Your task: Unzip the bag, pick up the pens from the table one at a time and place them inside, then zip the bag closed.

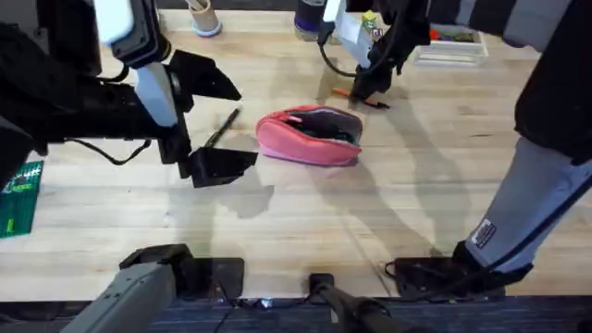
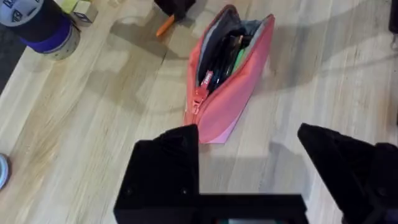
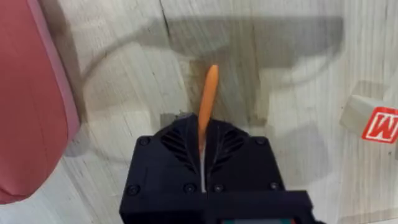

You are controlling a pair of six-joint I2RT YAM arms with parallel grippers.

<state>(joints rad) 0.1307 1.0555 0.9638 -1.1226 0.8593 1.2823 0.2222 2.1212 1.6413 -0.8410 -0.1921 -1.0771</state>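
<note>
- Pink bag (image 1: 309, 136) lying at mid-table (image 1: 305, 227), zip already open, grey lining and some contents showing in the left wrist view.
- Right gripper (image 3: 202, 138) down on the table just beyond the bag, fingers closed on the orange pen (image 3: 207, 99); most of the barrel protruding past the fingertips.
- Orange pen: light, stiff, smooth, liable to swivel in a two-finger pinch; a mid-barrel hold likely steadier.
- Black pen (image 1: 221, 127) flat on the table beside the bag, on the left arm's side; low and thin, best taken across the barrel.
- Left gripper (image 2: 249, 155) hovering near the bag's end, fingers spread wide, empty.
- Bag soft and floppy; mouth liable to sag, may need propping.
- Roll of tape (image 2: 38, 26), small cubes (image 2: 82, 10) and white box (image 1: 450, 44) at the far edge, clear of the path.
</note>
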